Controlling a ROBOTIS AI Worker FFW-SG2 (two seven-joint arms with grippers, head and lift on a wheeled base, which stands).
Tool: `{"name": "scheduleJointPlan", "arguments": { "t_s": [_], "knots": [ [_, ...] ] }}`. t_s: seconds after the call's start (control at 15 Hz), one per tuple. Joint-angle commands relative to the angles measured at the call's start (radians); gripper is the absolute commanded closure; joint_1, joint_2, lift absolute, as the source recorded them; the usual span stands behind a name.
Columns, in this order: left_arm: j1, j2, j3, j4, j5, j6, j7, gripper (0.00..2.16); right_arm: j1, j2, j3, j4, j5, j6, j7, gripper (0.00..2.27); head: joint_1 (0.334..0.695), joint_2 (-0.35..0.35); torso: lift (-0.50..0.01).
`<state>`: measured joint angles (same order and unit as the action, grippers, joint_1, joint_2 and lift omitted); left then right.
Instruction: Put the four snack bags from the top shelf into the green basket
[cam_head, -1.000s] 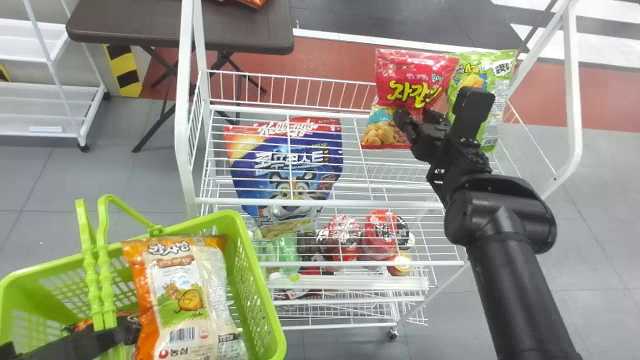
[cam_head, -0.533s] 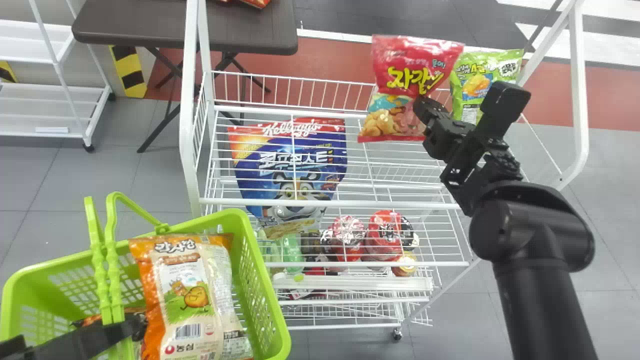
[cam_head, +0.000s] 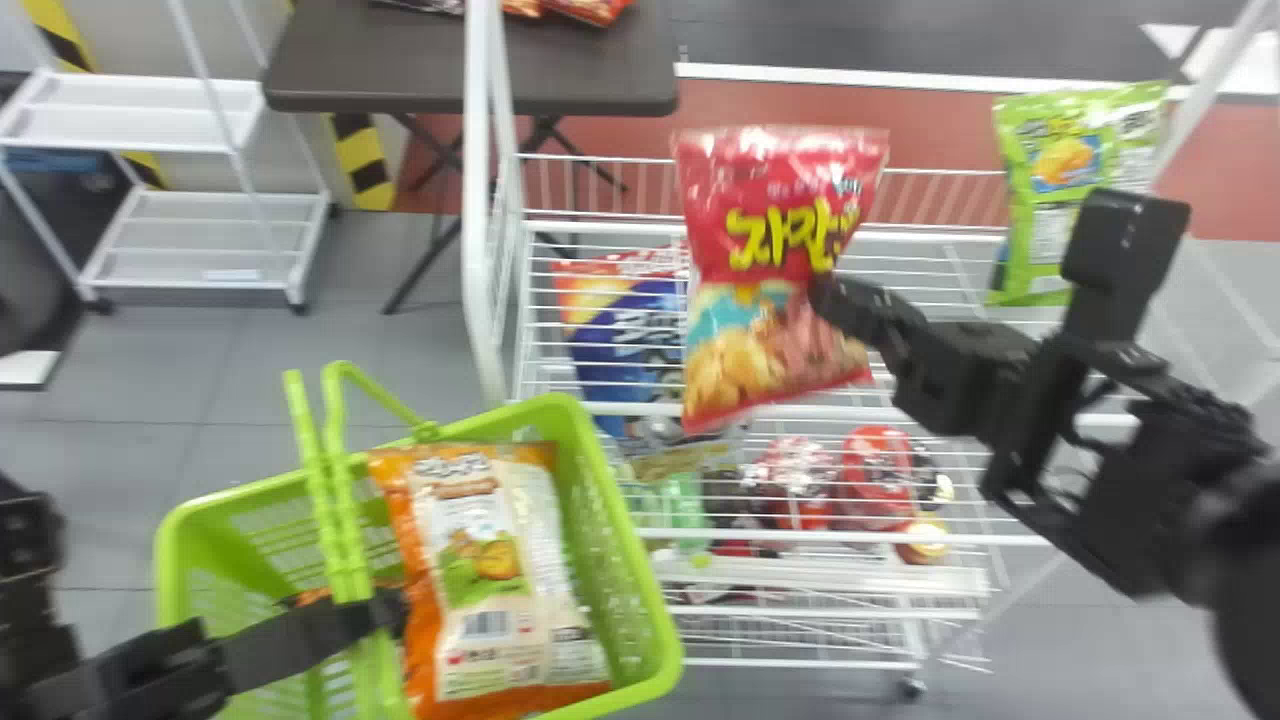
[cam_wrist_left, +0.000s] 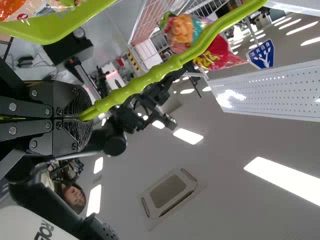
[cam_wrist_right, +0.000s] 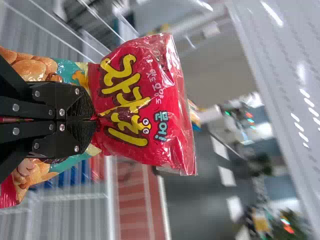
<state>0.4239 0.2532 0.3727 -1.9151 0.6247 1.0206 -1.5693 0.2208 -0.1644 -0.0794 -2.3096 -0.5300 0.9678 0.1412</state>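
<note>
roughly halfway imo: orange bag (cam_head: 485, 580) by the green basket (cam_head: 632, 540)'s right edge, probably another one beside it. right gripper (cam_head: 822, 300) is pinching the red bag (cam_head: 765, 230) over the top shelf (cam_head: 600, 228)'s front edge; green bag (cam_head: 1035, 230) still needs grabbing, back right corner. left gripper (cam_wrist_left: 84, 118)'s clamped on the basket handle (cam_wrist_left: 150, 76).

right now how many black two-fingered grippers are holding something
2: the left gripper, shut on the green plastic basket handle, and the right gripper, pinching the red snack bag with yellow lettering by the white wire rack.
</note>
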Motion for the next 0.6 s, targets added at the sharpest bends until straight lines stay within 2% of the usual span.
{"name": "scheduleJointPlan", "arguments": {
  "t_s": [0.0, 0.13, 0.2, 0.27, 0.53],
  "knots": [
    [-0.017, 0.001, -0.005, -0.007, -0.007, 0.007, -0.011, 2.15, 0.043, -0.009, 0.024, -0.099, -0.090, 0.191, 0.000, 2.25, 0.695, 0.040, -0.004],
    [-0.020, 0.003, -0.009, -0.010, -0.010, 0.013, -0.011, 2.15, 0.048, -0.009, 0.038, -0.143, -0.193, 0.326, -0.005, 2.25, 0.695, 0.104, -0.004],
    [-0.020, 0.003, -0.012, -0.019, -0.010, 0.019, -0.011, 2.15, 0.045, -0.009, 0.066, -0.146, -0.209, 0.372, -0.011, 2.25, 0.695, 0.134, -0.004],
    [-0.019, 0.003, -0.017, -0.028, -0.010, 0.025, -0.011, 2.15, 0.032, -0.009, 0.102, -0.145, -0.208, 0.391, -0.019, 2.25, 0.695, 0.189, -0.004],
    [-0.010, 0.000, -0.043, -0.087, -0.008, 0.043, -0.011, 2.15, -0.037, 0.006, 0.251, -0.088, -0.205, 0.415, -0.046, 2.25, 0.695, 0.280, -0.004]
  ]
}}
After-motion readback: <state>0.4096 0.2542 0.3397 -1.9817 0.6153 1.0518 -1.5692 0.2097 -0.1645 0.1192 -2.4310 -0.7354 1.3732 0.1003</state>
